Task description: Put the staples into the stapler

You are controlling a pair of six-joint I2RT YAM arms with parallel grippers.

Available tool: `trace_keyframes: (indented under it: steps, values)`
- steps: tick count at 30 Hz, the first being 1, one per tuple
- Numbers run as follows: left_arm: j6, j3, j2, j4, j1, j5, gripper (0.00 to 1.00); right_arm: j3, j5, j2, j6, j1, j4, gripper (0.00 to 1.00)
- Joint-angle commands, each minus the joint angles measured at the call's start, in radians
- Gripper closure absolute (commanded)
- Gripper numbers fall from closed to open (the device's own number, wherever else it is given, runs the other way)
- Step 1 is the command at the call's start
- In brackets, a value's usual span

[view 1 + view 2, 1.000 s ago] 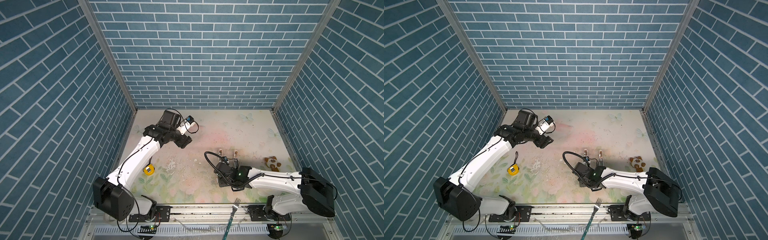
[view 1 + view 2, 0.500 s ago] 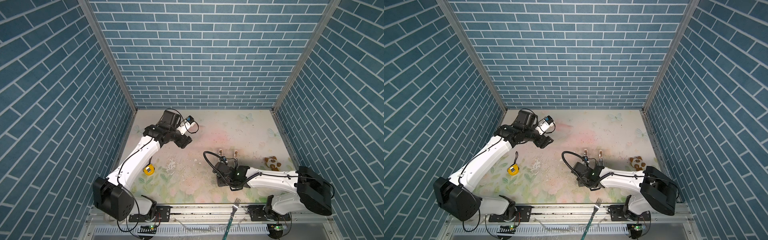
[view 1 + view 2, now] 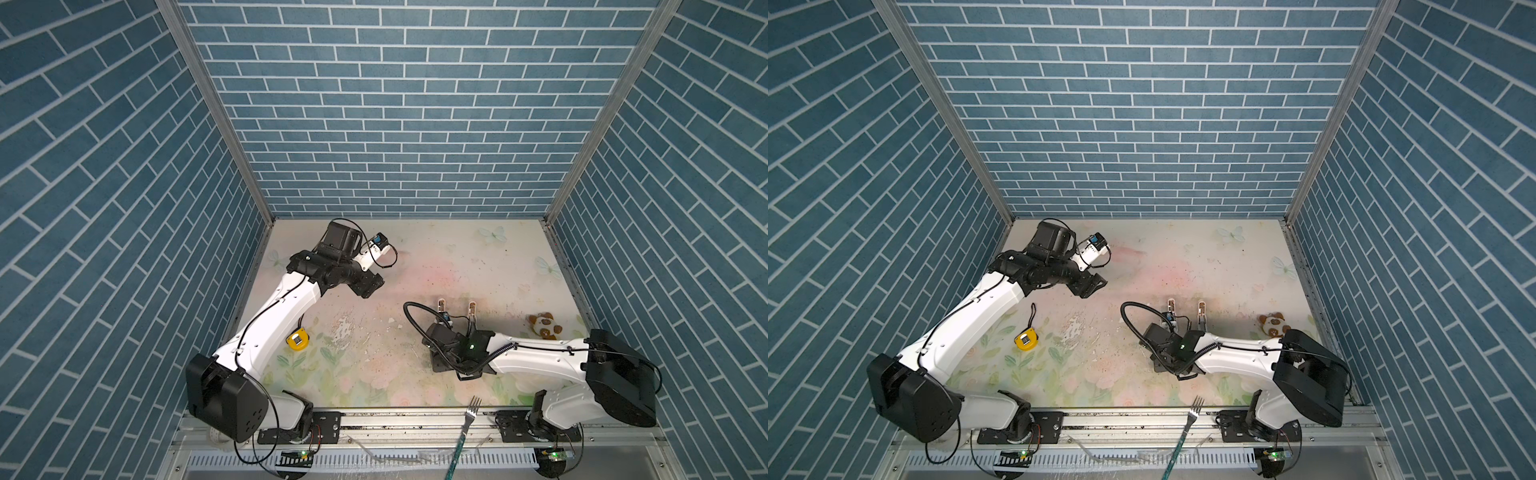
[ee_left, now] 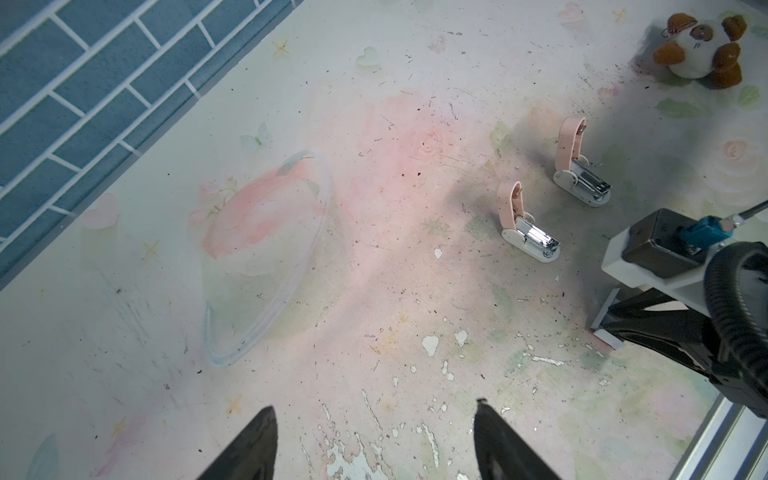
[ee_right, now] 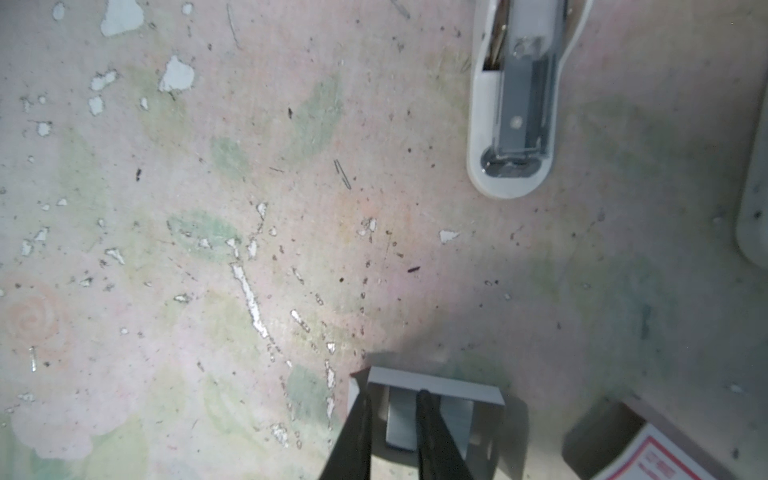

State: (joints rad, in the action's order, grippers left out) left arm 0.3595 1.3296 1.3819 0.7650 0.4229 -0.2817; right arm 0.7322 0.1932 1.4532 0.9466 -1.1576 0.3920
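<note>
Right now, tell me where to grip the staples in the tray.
Probably pinch the staples across the block's side faces, fingers coming from straight above: it lies flat in the open-topped pale tray, whose walls block any sideways approach.

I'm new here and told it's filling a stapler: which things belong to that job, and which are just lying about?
For the job: staples in their tray, staple box, pink stapler, second pink stapler, both open.
Lying about: yellow tape measure, panda toy, fork at the front edge.
</note>
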Motion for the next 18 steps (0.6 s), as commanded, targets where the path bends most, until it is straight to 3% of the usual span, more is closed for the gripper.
trace_keyframes:
  steps: [1,18]
  values:
    - [0.002,-0.015,-0.016,-0.002,-0.006,-0.007,0.24,0.021,0.005,0.015,0.035,-0.005,0.007,0.79]
    - [0.002,-0.023,-0.022,-0.007,-0.006,-0.005,0.23,0.023,0.001,0.039,0.037,-0.005,0.013,0.79]
